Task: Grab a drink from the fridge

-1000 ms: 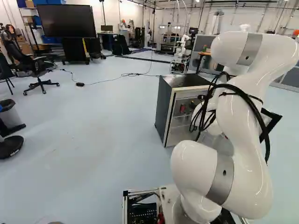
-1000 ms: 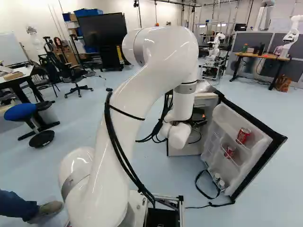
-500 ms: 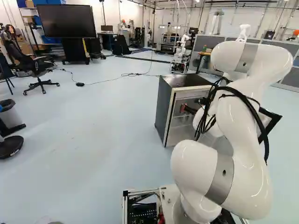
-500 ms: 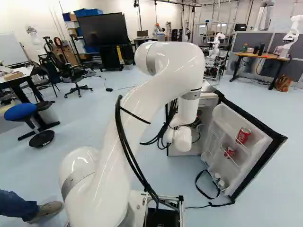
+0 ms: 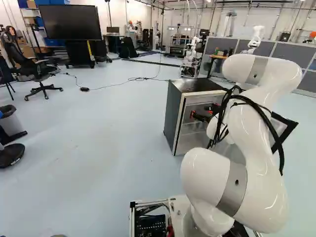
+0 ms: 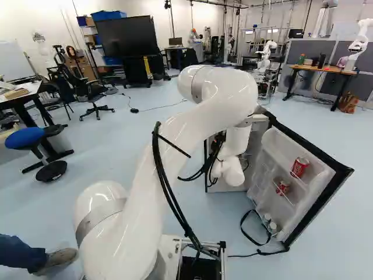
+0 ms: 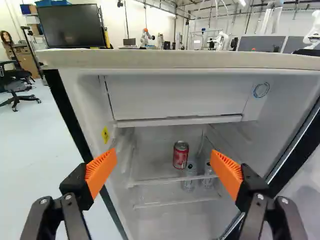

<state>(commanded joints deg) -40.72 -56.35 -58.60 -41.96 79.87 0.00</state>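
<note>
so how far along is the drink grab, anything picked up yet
The door is already open. In hand, apparently, is the approach: the pincer, open and empty, faces into the fridge, a red can ahead of it. Left: likely reaching in, closing on a can and bringing it out.

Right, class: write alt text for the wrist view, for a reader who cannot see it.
A black gripper, its two orange-padded fingers wide open, faces into an open fridge, where a red drink can stands on a shelf ahead, seen between the fingers. Two clear bottles show lower down, near the can.
</note>
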